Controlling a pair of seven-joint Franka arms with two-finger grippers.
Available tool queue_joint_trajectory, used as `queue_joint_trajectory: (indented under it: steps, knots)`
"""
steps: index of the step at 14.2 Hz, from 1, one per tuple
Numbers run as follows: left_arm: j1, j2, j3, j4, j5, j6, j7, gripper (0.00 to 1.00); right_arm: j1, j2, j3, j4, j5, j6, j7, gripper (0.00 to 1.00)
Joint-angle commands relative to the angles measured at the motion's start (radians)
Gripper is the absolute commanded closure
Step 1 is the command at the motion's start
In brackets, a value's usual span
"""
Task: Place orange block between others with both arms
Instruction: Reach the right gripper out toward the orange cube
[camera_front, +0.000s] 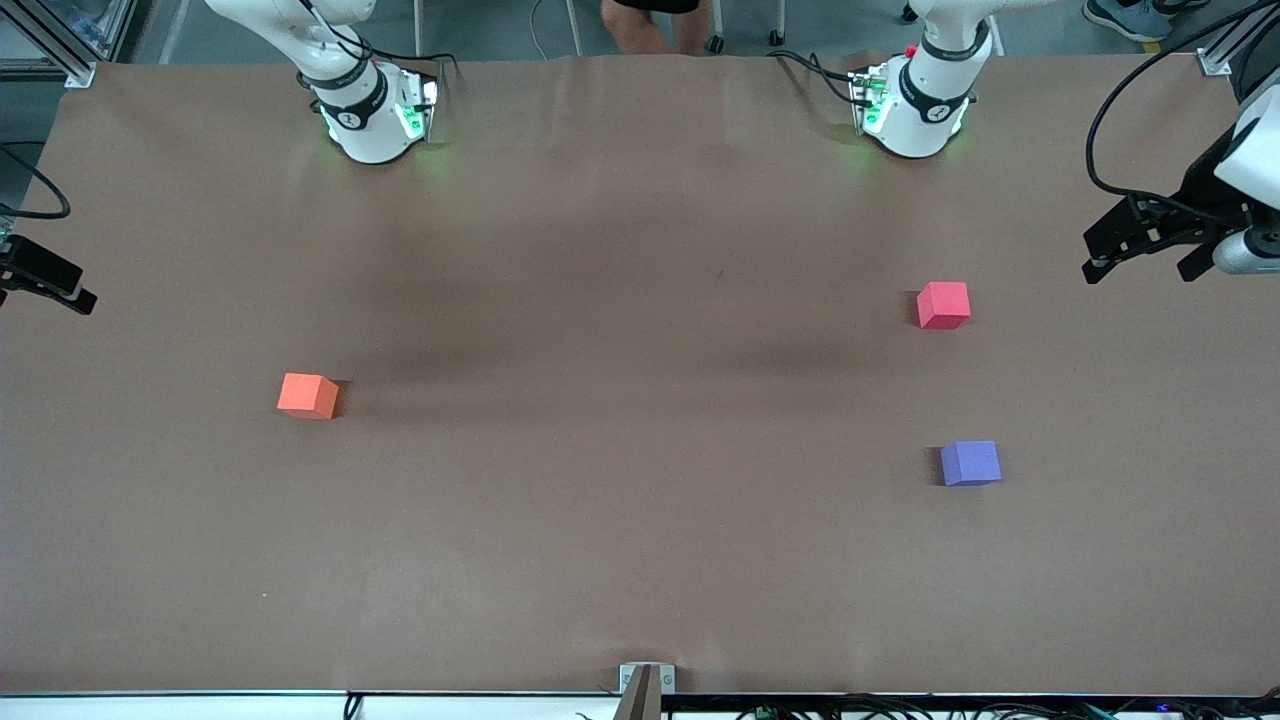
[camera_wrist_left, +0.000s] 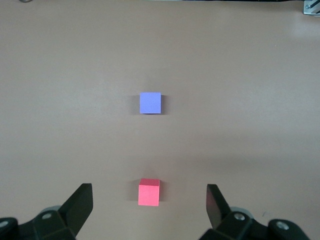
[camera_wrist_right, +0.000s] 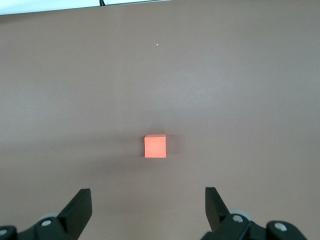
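Note:
The orange block (camera_front: 308, 395) (camera_wrist_right: 155, 146) sits alone on the brown table toward the right arm's end. The two others lie toward the left arm's end: a pinkish-red cube (camera_front: 943, 304) (camera_wrist_left: 149, 192) and a purple-blue cube (camera_front: 970, 463) (camera_wrist_left: 150, 103), the purple-blue one nearer to the front camera, with a gap between them. My left gripper (camera_front: 1140, 266) hangs open and empty at its end of the table, high up and apart from the pinkish-red cube. My right gripper (camera_wrist_right: 148, 190) is open and empty too, raised at its own end of the table, well away from the orange block.
Both arm bases (camera_front: 372, 125) (camera_front: 915, 115) stand along the table edge farthest from the front camera. A small metal bracket (camera_front: 646, 684) sits at the middle of the nearest edge. Cables hang by the left arm (camera_front: 1105, 130).

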Motion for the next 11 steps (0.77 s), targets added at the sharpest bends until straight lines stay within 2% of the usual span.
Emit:
queue_joint_trajectory:
  steps: [1,7,11]
  knots:
    - [0.012,-0.013,-0.005,-0.005,-0.014,0.0,0.002,0.0,-0.008,-0.031,0.012,-0.048,-0.021,0.022,0.01,0.0]
    - [0.013,-0.013,-0.005,-0.008,-0.016,0.0,0.0,0.0,-0.013,-0.017,0.012,-0.049,-0.04,0.009,0.004,0.0]
    - [0.012,-0.013,-0.005,-0.012,-0.014,0.0,-0.001,0.0,0.02,0.095,0.013,-0.107,-0.04,0.015,0.006,0.0]
